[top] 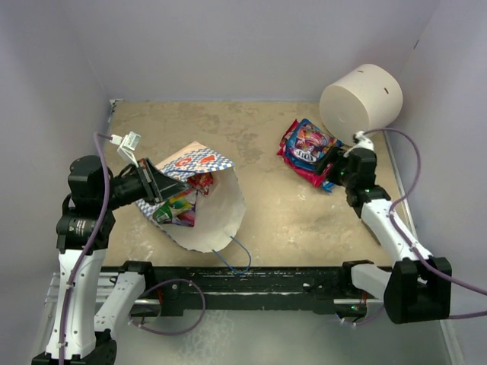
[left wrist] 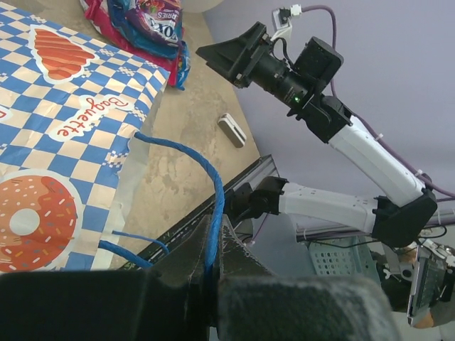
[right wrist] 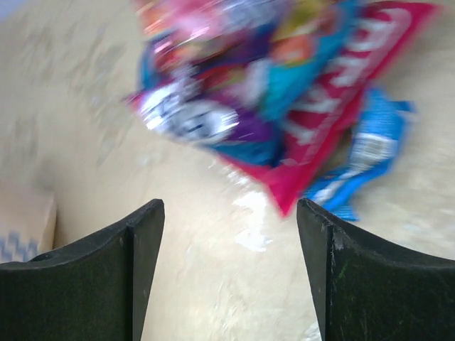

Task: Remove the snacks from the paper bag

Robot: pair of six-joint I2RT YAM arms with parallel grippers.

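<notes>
The blue-and-white checkered paper bag (top: 199, 161) lies on its side, its cream inside (top: 221, 213) open toward the front right. Bright snacks (top: 180, 205) show inside its mouth. My left gripper (top: 154, 182) is at the bag's left side, shut on a thin blue cord handle (left wrist: 215, 192) pinched between its jaws (left wrist: 213, 222). More snacks (top: 308, 147) lie in a pile on the table at the back right. My right gripper (top: 335, 163) is open and empty just in front of that pile (right wrist: 284, 92), over bare table (right wrist: 229, 209).
A big white cylinder (top: 361, 99) lies on its side at the back right corner beside the snack pile. The bag's other blue cord (top: 240, 257) trails toward the black front rail (top: 251, 280). Purple walls enclose the table on three sides.
</notes>
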